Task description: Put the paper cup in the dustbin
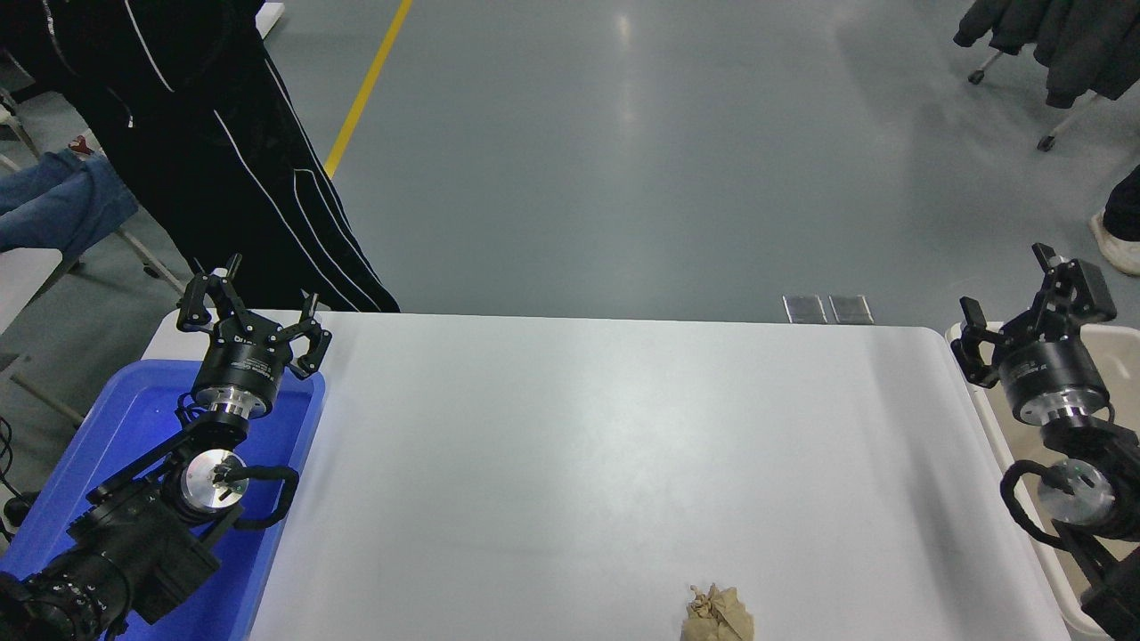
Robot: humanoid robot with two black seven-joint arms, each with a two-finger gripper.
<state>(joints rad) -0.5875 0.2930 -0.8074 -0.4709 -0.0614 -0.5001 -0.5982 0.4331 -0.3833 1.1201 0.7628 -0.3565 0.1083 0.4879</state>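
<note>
No paper cup showed anywhere on the table (570, 445). My right gripper (1033, 307) hung empty, fingers apart, over the dustbin (966, 343) at the right edge; the left gripper (254, 307), fingers apart, sat parked at the far-left corner. I judged such a cup light and crushable, best pinched gently across its wall.

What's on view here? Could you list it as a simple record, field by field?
table: white table, mostly bare
paper cup: not visible anywhere
dustbin: beige dustbin past the table's right end, largely hidden by the right arm
right gripper: right gripper open, empty, over the bin's far-left corner
left gripper: left gripper open, empty, parked over the blue tray
other item: crumpled brown paper wad at the table's near edge
people: a person in dark clothes at the far left
</note>
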